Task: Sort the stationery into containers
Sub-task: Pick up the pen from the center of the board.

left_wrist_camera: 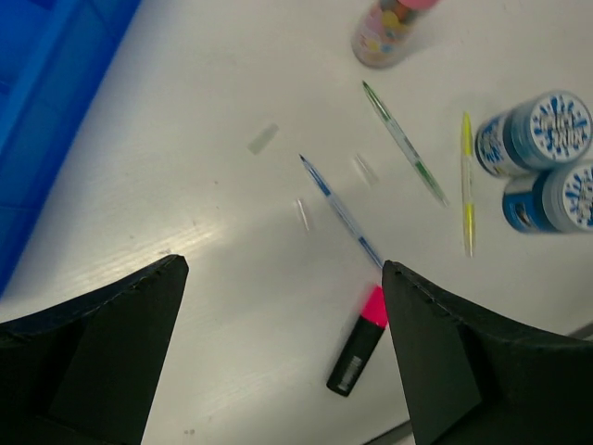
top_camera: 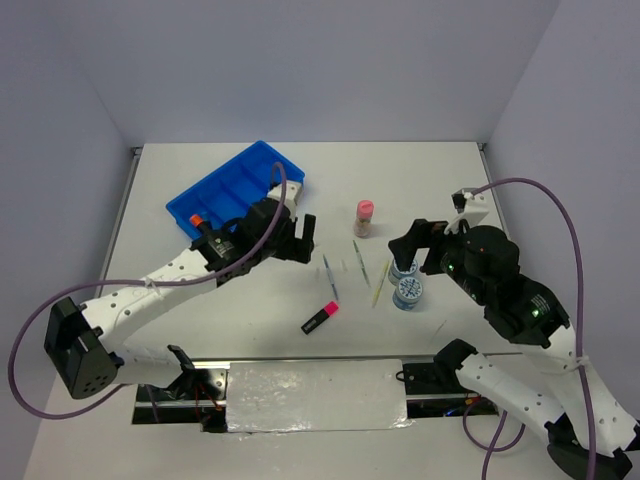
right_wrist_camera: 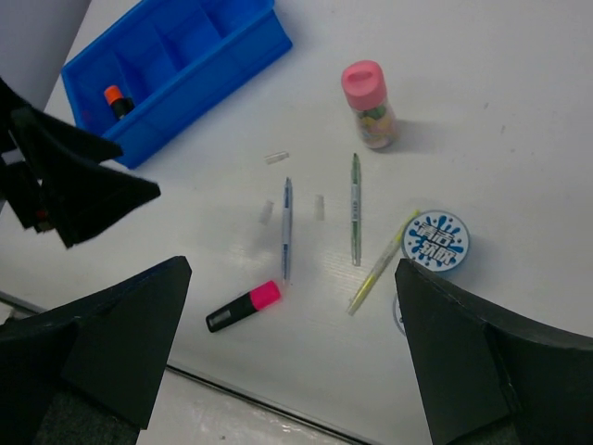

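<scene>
The blue tray (top_camera: pixel 262 148) (right_wrist_camera: pixel 218 93) (left_wrist_camera: pixel 46 102) sits at the back left, and one of its compartments holds an orange-capped highlighter (top_camera: pixel 197 220) (right_wrist_camera: pixel 116 100). A pink-capped highlighter (top_camera: pixel 321 316) (left_wrist_camera: pixel 358 343) (right_wrist_camera: pixel 244 307) lies near the front edge. Beyond it lie a blue-grey pen (top_camera: pixel 329 277) (left_wrist_camera: pixel 341 211), a green pen (top_camera: pixel 357 253) (right_wrist_camera: pixel 355 221) and a yellow pen (top_camera: pixel 380 284) (left_wrist_camera: pixel 468 184). Two blue-white jars (top_camera: pixel 408 290) (left_wrist_camera: pixel 537 133) lie to the right of the pens. A pink-capped bottle (top_camera: pixel 364 218) (right_wrist_camera: pixel 368 104) stands behind the pens. My left gripper (top_camera: pixel 295 240) (left_wrist_camera: pixel 284 269) hangs open and empty beside the tray. My right gripper (top_camera: pixel 405 250) (right_wrist_camera: pixel 294 269) is open and empty above the jars.
Small clear plastic bits (left_wrist_camera: pixel 263 138) (right_wrist_camera: pixel 276 158) lie among the pens. A metal strip (top_camera: pixel 315 395) runs along the table's near edge between the arm bases. Grey walls close in the table on three sides.
</scene>
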`<state>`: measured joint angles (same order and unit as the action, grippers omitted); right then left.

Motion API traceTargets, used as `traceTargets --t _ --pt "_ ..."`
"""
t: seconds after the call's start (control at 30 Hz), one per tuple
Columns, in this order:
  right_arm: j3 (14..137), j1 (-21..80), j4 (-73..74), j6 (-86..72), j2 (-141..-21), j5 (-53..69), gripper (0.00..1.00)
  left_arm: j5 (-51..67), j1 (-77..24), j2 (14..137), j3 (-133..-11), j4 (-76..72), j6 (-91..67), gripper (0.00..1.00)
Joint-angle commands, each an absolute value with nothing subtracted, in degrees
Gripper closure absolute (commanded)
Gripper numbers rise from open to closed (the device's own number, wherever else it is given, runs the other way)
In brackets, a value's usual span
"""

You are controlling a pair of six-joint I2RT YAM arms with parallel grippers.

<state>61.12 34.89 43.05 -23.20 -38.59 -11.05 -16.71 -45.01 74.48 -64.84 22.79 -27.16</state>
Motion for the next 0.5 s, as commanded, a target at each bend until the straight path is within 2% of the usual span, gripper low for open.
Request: traceTargets --t 0.0,0.3,0.47 --pt "65.0 35.0 48.6 -24.4 -38.5 -16.6 0.0 -15.3 -48.9 72.2 -62.8 21.9 -28.4 0.01" --pt "65.0 35.1 48.7 -23.7 -33.3 -12.0 0.0 -13.5 -58.0 76.2 -58.6 20.0 -24.4 0.04" --pt "64.2 35.1 48.0 -24.2 -32.1 -9.8 0.0 -14.2 -61.0 79.5 -55.0 20.1 -25.0 0.14"
